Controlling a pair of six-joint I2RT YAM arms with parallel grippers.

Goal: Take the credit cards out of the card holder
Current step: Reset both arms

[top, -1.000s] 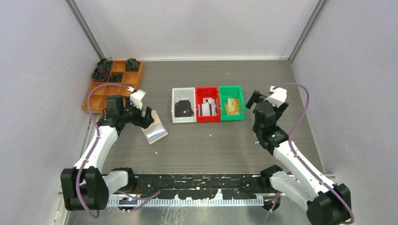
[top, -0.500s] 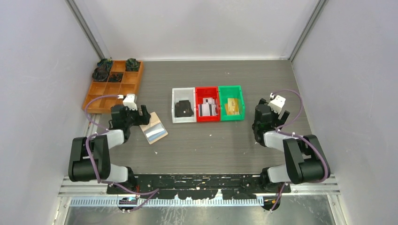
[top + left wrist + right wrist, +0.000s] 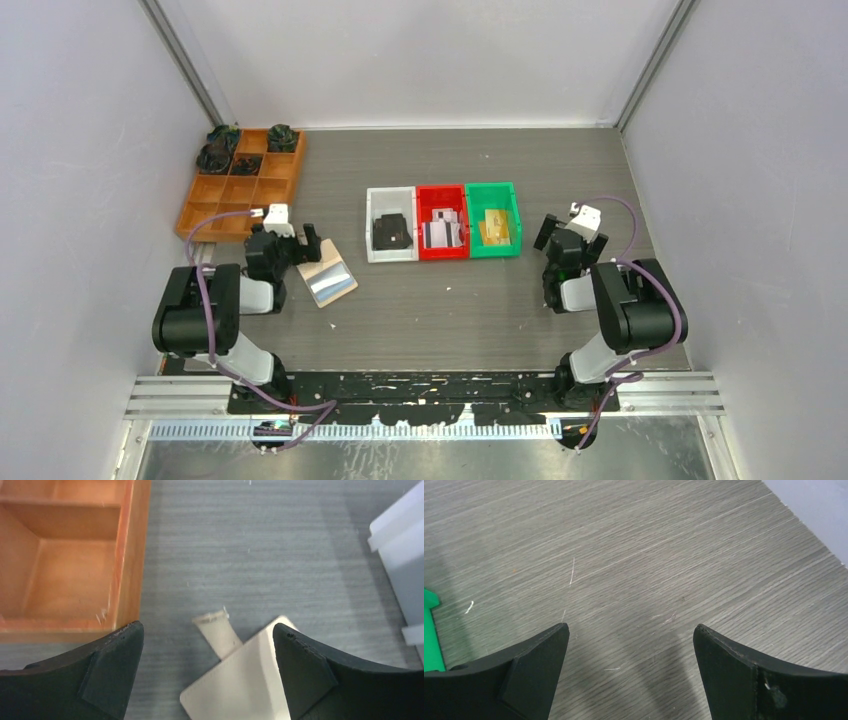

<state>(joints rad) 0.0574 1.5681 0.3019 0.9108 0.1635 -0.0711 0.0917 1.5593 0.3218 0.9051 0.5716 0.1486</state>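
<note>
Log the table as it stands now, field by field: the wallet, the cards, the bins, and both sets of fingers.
card holder: lying open on the table, silvery inside up
black cards: in white bin
white-pink cards: in red bin
gold card: in green bin
left fingers: open, above the card holder's tan end, holding nothing
right fingers: open, empty, over bare table right of the green bin

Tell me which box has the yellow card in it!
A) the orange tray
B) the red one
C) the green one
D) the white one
C: in the top view, the gold-yellow card lies inside the green bin.
</note>
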